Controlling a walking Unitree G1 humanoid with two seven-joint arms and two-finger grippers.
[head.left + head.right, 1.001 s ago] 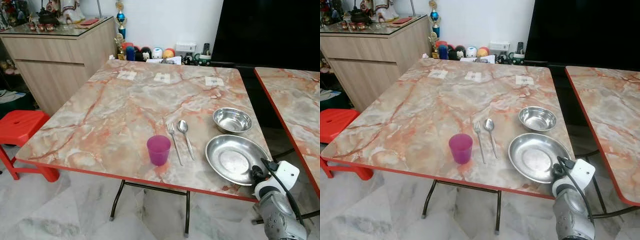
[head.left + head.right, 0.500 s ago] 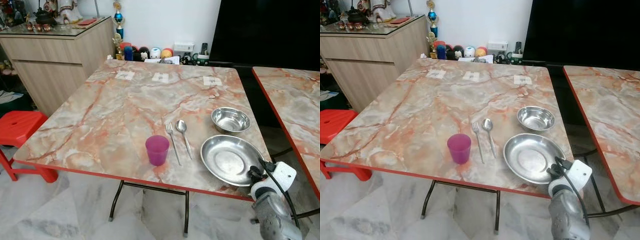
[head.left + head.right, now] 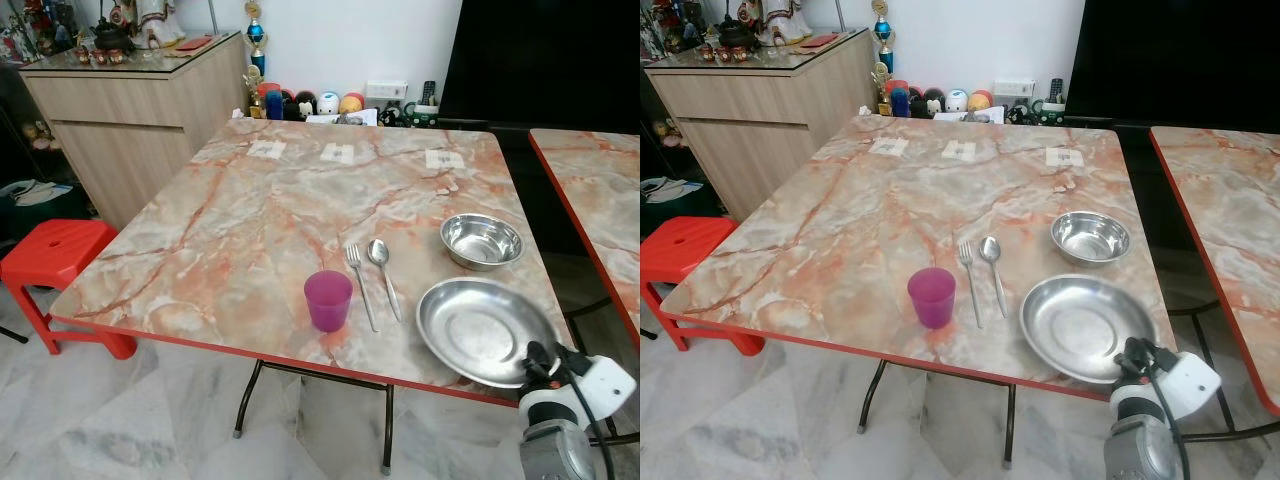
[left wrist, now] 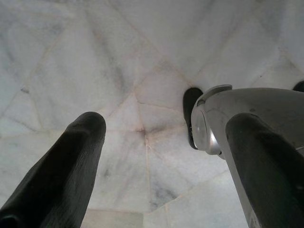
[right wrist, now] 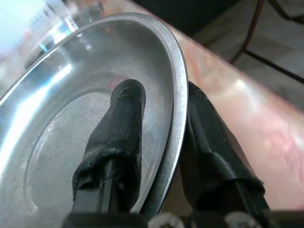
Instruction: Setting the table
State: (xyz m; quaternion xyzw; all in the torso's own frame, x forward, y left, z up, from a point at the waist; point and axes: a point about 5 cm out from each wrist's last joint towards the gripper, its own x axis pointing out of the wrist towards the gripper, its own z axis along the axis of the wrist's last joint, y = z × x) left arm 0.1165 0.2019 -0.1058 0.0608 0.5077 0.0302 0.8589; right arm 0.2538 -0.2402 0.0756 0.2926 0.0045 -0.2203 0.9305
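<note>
Seen from the left eye: a marble-patterned bench (image 3: 250, 220) carrying a purple cup (image 3: 328, 299), a fork (image 3: 360, 284) and a spoon (image 3: 384, 274) side by side, a small steel bowl (image 3: 481, 240), and a large steel plate (image 3: 485, 330) at the near right corner, its near rim just inside the bench edge; red stool (image 3: 58, 262) off to the left; right gripper (image 3: 541, 360) at the plate's near rim. From the right eye: same layout, plate (image 3: 1086, 327) just beside the fork and spoon, bowl beyond it. From the left wrist: left gripper (image 4: 156, 142) hanging idle over the tiled floor (image 4: 118, 71), fingers (image 4: 71, 166) spread apart and holding nothing. From the right wrist: fingers (image 5: 118, 128) clamped on the plate's rim, one inside the dish, the other beneath the rim against the bench. Judged step: lifting the plate by its rim. Next move likely calls for raising the plate clear of the bench, keeping the fingers closed on the rim.
</note>
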